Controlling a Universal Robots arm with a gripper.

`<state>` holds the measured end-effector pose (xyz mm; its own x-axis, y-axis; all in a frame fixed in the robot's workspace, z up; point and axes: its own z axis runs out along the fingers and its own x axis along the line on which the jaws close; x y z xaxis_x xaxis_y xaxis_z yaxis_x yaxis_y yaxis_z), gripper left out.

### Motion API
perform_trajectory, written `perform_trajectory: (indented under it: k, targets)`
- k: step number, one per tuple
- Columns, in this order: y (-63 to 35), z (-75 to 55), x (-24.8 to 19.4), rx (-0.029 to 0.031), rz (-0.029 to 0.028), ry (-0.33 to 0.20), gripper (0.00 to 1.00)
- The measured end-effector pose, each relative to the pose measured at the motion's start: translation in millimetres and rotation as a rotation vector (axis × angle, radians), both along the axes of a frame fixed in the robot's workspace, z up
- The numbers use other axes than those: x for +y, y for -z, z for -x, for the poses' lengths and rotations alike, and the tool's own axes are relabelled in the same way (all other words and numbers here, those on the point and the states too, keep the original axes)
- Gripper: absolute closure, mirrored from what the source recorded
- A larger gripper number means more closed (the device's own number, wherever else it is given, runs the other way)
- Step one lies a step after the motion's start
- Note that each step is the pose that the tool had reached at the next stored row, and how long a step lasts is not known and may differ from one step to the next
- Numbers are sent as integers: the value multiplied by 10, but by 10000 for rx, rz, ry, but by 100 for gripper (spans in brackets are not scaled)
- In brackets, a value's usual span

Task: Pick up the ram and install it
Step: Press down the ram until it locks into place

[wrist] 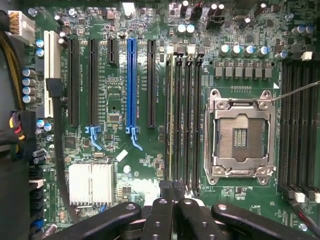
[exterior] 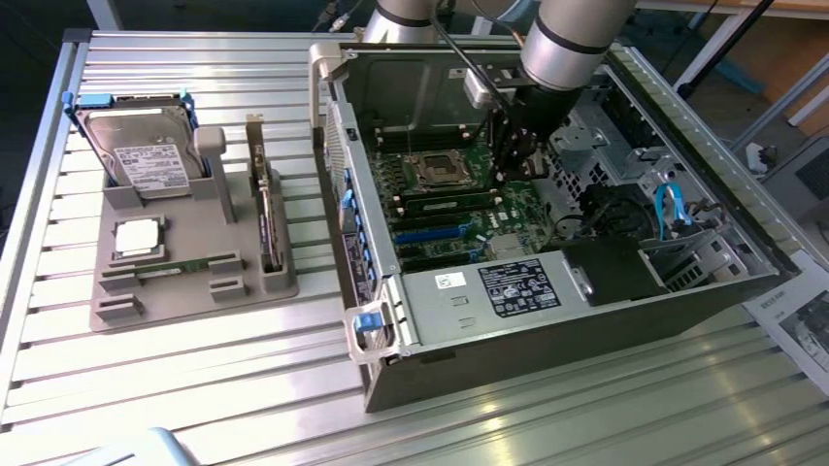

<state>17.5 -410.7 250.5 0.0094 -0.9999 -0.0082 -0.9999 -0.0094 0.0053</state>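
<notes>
Inside the open computer case (exterior: 725, 209), my gripper (wrist: 173, 186) hangs over the motherboard (wrist: 115, 100) with its two black fingers pressed together and nothing between them. The tips sit above one end of the bank of memory slots (wrist: 182, 115) beside the empty processor socket (wrist: 241, 134). A ram (wrist: 169, 115) stands edge-on in the slot nearest the expansion slots, just under the fingertips; I cannot tell whether they touch it. Another ram (exterior: 175, 264) stands on its long edge in the grey holder (exterior: 194, 291) on the exterior view's left. The arm (exterior: 570, 39) reaches down into the case.
The grey holder also carries a hard drive (exterior: 146, 150), a square silver processor (exterior: 139, 236) and an upright expansion card (exterior: 266, 209). A second bank of memory slots (wrist: 300, 125) lies beyond the socket. Cables and a drive cage (exterior: 674, 218) crowd the case's right side.
</notes>
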Motion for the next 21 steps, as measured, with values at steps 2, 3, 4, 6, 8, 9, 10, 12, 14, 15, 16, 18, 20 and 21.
perform_trajectory:
  k: [2,3,4,6,8,9,10,12,14,15,16,18,20,21]
  targets:
    - [58,0,0,-6,-1,0,90]
    - [85,0,0,-8,-1,0,90]
    - [88,0,0,-7,1,0,90]
    - [89,0,0,-7,0,0,90]
    - [88,-3,0,-7,1,0,90]
    - [88,-9,0,-7,1,1,90]
    - [89,-18,1,-7,0,1,90]
    - [89,-42,1,-7,-1,0,90]
    - [89,-71,0,-8,-1,0,90]
    - [89,-80,0,-7,-1,0,90]
    - [89,-86,0,-7,0,0,90]
    - [89,-90,0,-7,0,0,90]
    - [89,-90,0,-7,0,1,90]
    - [89,-90,0,-7,0,1,90]
